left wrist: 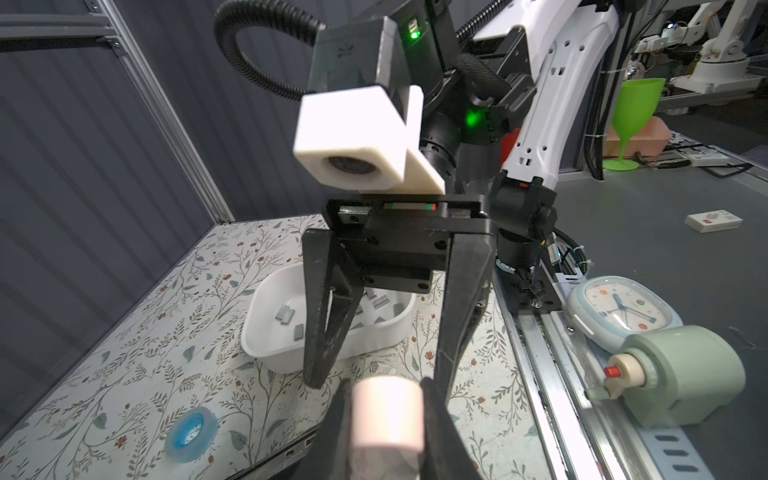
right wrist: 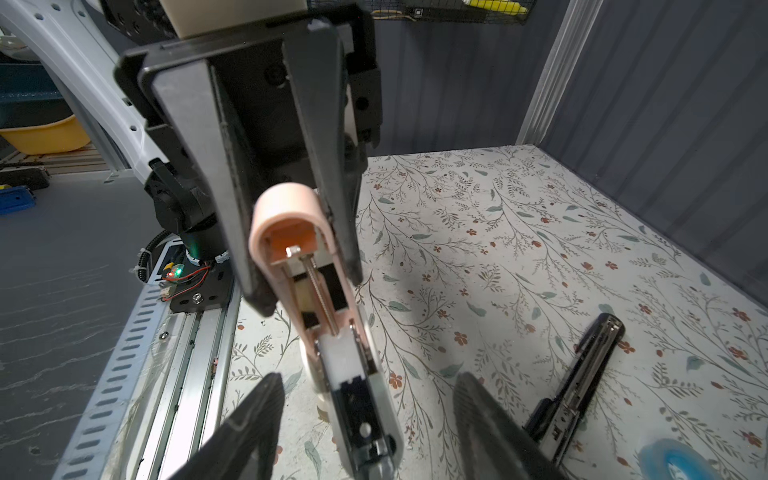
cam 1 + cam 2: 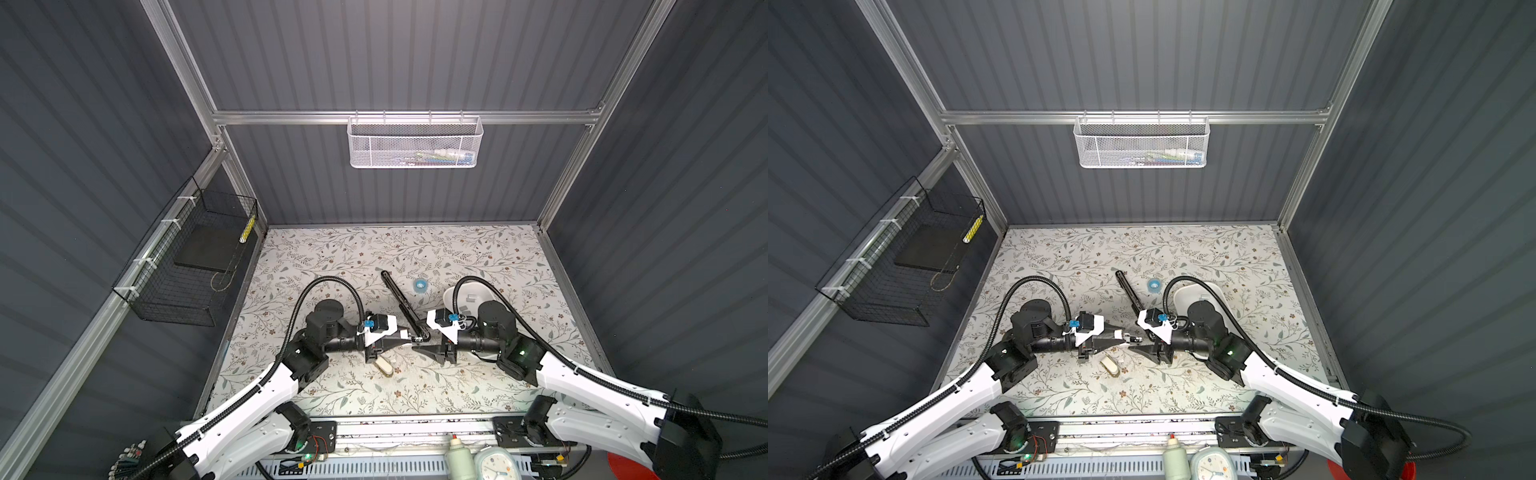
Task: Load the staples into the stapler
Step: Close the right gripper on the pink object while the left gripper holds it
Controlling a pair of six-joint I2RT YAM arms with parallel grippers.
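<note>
White desk with grey-green leaves and little brown flowers. Pink stapler, shiny silver inside. Black stapler with silver bits. Grey staples in a white tub. Blue tape roll. Dark grey walls with stripes.

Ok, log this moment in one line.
left tool shut on pink stapler | right tool open, facing it | staples in white tray | black stapler on table

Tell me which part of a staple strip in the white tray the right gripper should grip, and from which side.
Take a staple strip lying flat on the floor of the white tray, apart from the others. Bring the right gripper straight down, fingers closing across its narrow width: the tray's raised wall likely blocks a sideways approach, and a flat strip offers only its edges.
</note>
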